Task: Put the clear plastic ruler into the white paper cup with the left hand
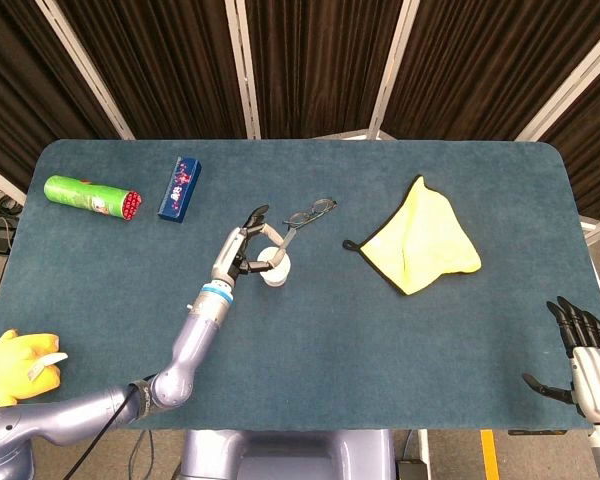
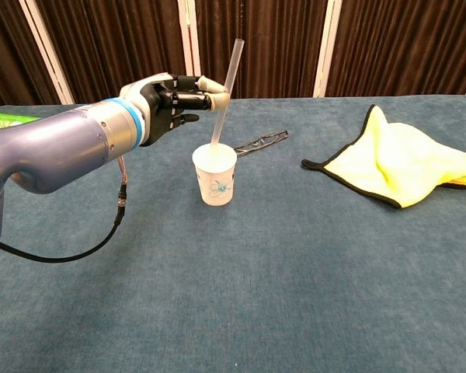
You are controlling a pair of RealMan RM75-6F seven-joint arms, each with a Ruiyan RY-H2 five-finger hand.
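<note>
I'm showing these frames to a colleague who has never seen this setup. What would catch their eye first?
Probably the left hand pinching the clear plastic ruler nearly upright, its lower end at the mouth of the white paper cup near the middle of the blue table. Next, the bright yellow cloth crumpled to the cup's right, and the thin wire glasses just behind the cup.

1. The bench (image 2: 311,295) wears matt, slightly napped teal cloth.
2. The clear plastic ruler (image 2: 225,89) looks smooth and translucent.
3. The white paper cup (image 2: 215,176) is matt, with a printed blue pattern.
4. The yellow cloth (image 2: 408,167), right of frame, looks soft.
</note>
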